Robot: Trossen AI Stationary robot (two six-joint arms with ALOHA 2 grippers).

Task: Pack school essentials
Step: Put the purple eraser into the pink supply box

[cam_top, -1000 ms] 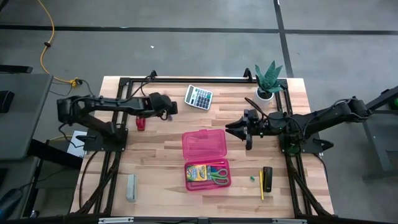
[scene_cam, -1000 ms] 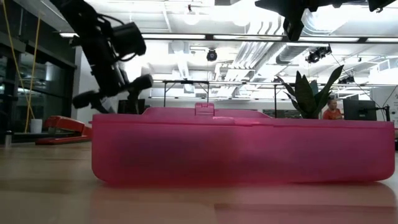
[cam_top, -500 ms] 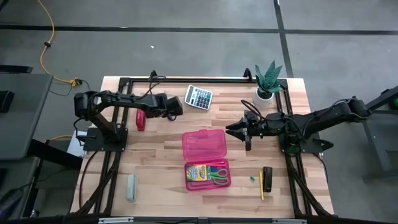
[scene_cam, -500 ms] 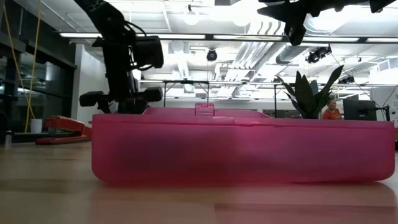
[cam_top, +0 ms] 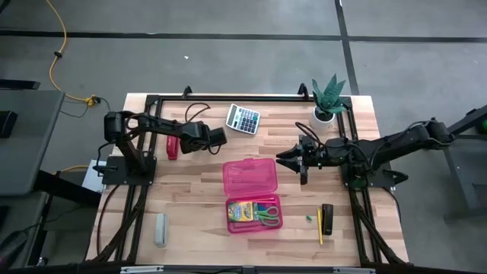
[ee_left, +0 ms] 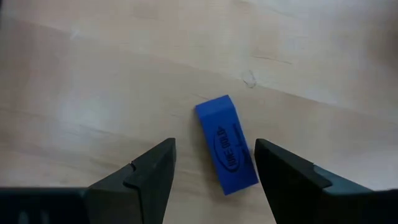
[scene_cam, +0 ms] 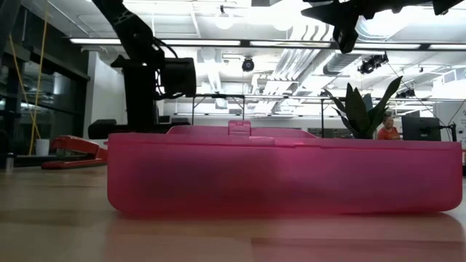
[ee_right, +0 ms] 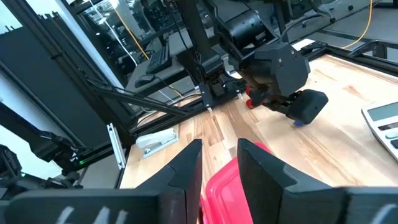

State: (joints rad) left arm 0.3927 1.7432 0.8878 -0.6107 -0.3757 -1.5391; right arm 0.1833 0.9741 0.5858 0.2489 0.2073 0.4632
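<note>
A blue eraser (ee_left: 227, 146) lies flat on the wooden table. My left gripper (ee_left: 214, 149) hovers over it, open, one finger on each side, touching nothing. In the high view that gripper (cam_top: 217, 138) sits between the red stapler and the calculator and covers the eraser. The pink case (cam_top: 251, 194) lies open; its tray holds the crayon box (cam_top: 241, 211) and green-handled scissors (cam_top: 267, 214). A yellow pencil (cam_top: 319, 226) and a green eraser (cam_top: 310, 218) lie right of the case. My right gripper (cam_top: 293, 157) waits open, raised, right of the case lid.
A calculator (cam_top: 243, 118) and a potted plant (cam_top: 329, 99) stand near the far edge. A red stapler (cam_top: 172, 147) lies left of my left gripper. A grey stapler (cam_top: 160, 228) lies near-left, and a black object (cam_top: 327, 217) beside the pencil. Black frame rails border the table.
My left gripper has turned a little over the blue eraser, and has come down lower. My right arm has kept still.
</note>
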